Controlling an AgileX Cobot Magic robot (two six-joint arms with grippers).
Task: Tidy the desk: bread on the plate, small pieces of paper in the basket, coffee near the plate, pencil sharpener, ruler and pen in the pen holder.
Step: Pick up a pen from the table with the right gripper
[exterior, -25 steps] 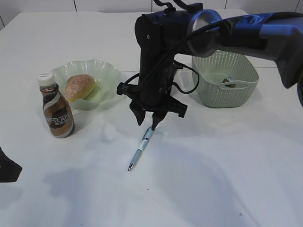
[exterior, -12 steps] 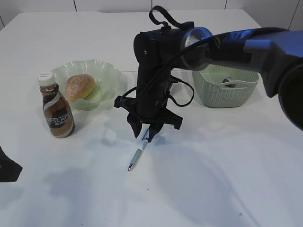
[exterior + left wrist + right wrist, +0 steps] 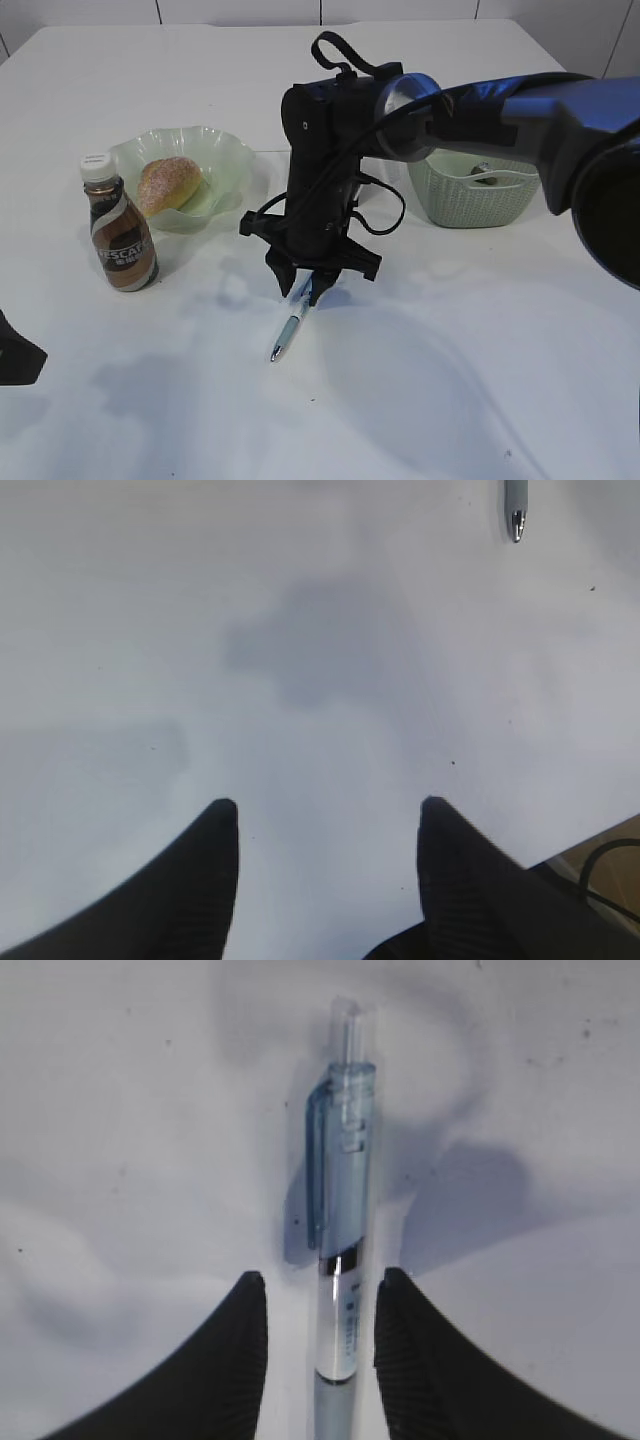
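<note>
Bread (image 3: pixel 169 183) sits in the plate (image 3: pixel 228 157) already, and the coffee (image 3: pixel 118 232) stands just beside the plate, so those two jobs look done. The pen (image 3: pixel 341 1260) is not put away yet. It lies flat on the white desk (image 3: pixel 480 380), in front of the plate and off to its right. No pen holder or ruler shows in any view.

The right gripper (image 3: pixel 315 1332) is low over the pen, with its black ribbed fingers (image 3: pixel 225 1360) on each side of the barrel. There is a small gap on both sides, so it does not have hold of the pen yet. The left gripper (image 3: pixel 328 880) hangs open over bare desk, holding nothing.

The pen is smooth, clear blue plastic with a clip. The plate is see-through green with a wavy rim. The basket (image 3: pixel 470 195), right of the plate, has woven-looking sides.
</note>
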